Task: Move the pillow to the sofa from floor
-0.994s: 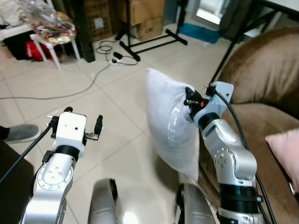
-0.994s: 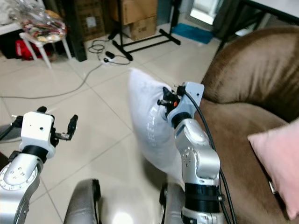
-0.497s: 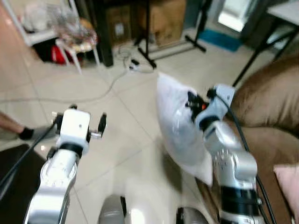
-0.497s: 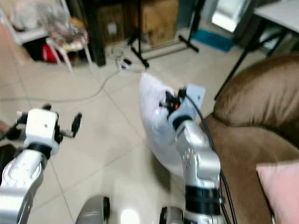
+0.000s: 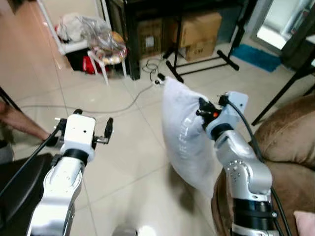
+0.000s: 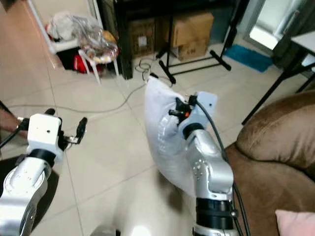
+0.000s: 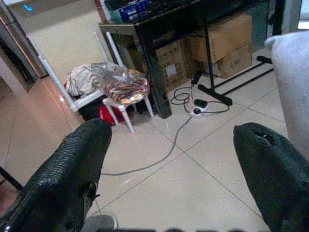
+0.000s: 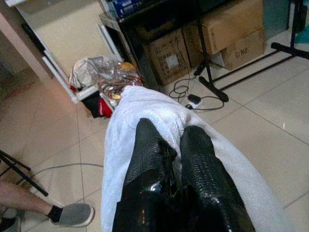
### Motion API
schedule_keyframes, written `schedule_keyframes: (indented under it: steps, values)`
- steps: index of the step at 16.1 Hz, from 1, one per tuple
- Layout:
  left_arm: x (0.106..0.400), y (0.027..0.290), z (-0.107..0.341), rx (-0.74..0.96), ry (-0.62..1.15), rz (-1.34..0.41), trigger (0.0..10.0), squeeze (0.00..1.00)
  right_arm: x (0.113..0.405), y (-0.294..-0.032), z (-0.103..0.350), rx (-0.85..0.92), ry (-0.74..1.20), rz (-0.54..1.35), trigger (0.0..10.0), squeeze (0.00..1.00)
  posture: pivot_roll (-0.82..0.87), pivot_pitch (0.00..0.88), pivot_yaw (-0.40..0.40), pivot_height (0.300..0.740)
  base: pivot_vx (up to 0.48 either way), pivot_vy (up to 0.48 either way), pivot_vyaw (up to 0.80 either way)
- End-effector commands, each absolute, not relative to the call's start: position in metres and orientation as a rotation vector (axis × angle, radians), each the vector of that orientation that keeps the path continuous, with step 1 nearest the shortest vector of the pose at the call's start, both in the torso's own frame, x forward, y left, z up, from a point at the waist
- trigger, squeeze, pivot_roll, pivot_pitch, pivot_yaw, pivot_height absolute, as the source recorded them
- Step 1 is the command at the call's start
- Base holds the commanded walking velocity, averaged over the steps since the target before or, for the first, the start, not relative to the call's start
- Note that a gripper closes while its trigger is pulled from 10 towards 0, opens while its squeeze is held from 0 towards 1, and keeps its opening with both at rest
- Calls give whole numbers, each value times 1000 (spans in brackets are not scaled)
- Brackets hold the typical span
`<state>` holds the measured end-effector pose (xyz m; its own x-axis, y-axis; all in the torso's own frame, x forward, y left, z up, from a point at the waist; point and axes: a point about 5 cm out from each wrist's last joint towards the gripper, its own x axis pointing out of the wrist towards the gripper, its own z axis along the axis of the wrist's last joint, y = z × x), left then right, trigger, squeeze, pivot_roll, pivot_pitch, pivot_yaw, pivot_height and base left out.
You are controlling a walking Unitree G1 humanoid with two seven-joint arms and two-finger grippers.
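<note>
Your right gripper (image 8: pixel 171 145) is closed on the soft white fabric pillow (image 5: pixel 184 135), pinching a fold near its top edge between the two black textured fingers (image 8: pixel 147 150). The pillow hangs in the air from this gripper, upright and a little tilted, with its plump lower corner just beside the right arm and above the glossy beige tiled floor (image 5: pixel 123 167). It does not touch the floor. The brown velvety sofa (image 5: pixel 288 142), with its rounded armrest, is to the right of this gripper and lower; the pillow is not on it. A small piece of pink cushion (image 5: pixel 305 222) lies on the sofa seat, well below the gripper.

Your left gripper (image 5: pixel 83 118) is open and holds nothing; its two rough black fingers (image 7: pixel 72 174) stand wide apart, and it is raised over the floor, well apart from the pillow.

Far ahead of both grippers you see brown cardboard boxes (image 5: pixel 197 34) under a dark table, a black metal stand (image 5: pixel 197 69) with a grey cable (image 5: pixel 103 105) on the tiles, and a small white stool (image 5: pixel 106 56) loaded with crumpled plastic bags. Beside the left arm, a person's leg (image 5: pixel 19 125) shows, with a dark sock and a grey slipper (image 8: pixel 72 214).
</note>
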<state>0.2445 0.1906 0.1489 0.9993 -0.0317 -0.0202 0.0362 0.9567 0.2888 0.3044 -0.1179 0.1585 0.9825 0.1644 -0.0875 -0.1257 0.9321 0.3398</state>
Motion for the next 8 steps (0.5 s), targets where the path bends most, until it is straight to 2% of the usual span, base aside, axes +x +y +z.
schedule_keyframes:
  steps: [1, 8]
  values:
    - [246, 188, 147, 294, 27, -60, 10000, 4, 302, -125, 166, 342, 72, 136, 10000, 0, -24, 0, 2, 740, 0, 0, 0]
    - [247, 185, 146, 311, 30, -92, 10000, 0, 299, -128, 162, 347, 86, 112, 10000, 0, -34, 0, 20, 740, 0, 0, 0]
